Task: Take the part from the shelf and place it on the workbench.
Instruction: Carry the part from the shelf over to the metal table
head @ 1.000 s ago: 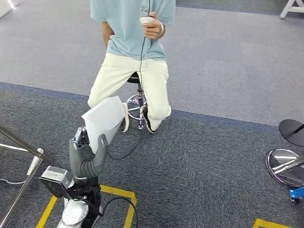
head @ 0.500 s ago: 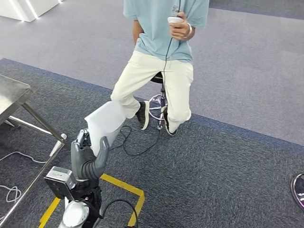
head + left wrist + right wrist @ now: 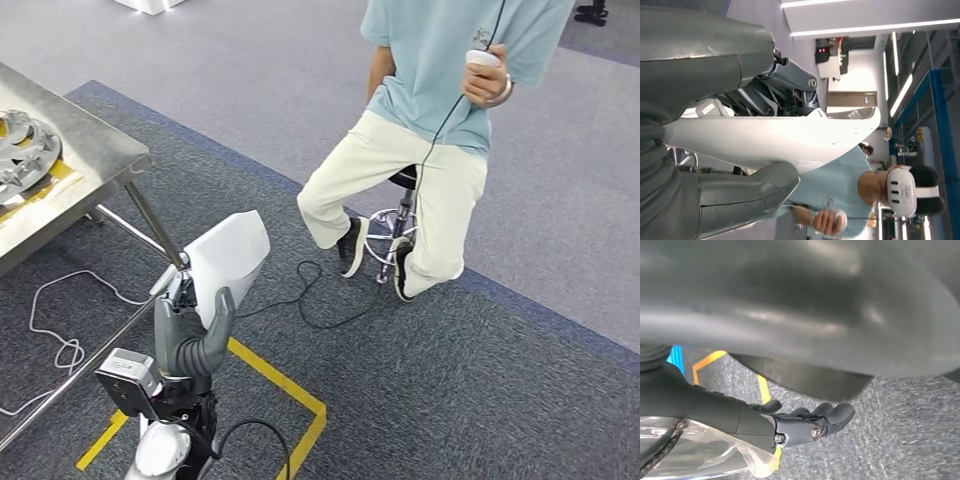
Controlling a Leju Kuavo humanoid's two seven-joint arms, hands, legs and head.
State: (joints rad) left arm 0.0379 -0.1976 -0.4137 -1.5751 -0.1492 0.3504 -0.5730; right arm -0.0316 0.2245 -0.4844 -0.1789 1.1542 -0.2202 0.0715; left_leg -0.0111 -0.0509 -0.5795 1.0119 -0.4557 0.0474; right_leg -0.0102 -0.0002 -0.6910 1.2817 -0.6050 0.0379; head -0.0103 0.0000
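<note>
My left hand [image 3: 189,338] holds the white moulded part [image 3: 230,258] upright in front of me, thumb on its near face. The left wrist view shows the white part [image 3: 791,142] clamped between the thick grey thumb [image 3: 734,197] and the darker fingers [image 3: 783,87]. The steel workbench [image 3: 94,150] stands at the far left, its corner a little beyond the part. My right hand [image 3: 806,422] hangs over the carpet, fingers loosely extended and holding nothing.
A silver wheel cover [image 3: 23,150] lies on the bench. A person [image 3: 423,140] with a headset and controller sits on a stool [image 3: 400,215] ahead right. A black cable [image 3: 317,300], a white cable [image 3: 60,325] and yellow floor tape [image 3: 290,385] lie on the carpet.
The camera has swung left: the seated person slid to the right of the picture and the workbench came into view. My left hand keeps the same hold on the white part.
</note>
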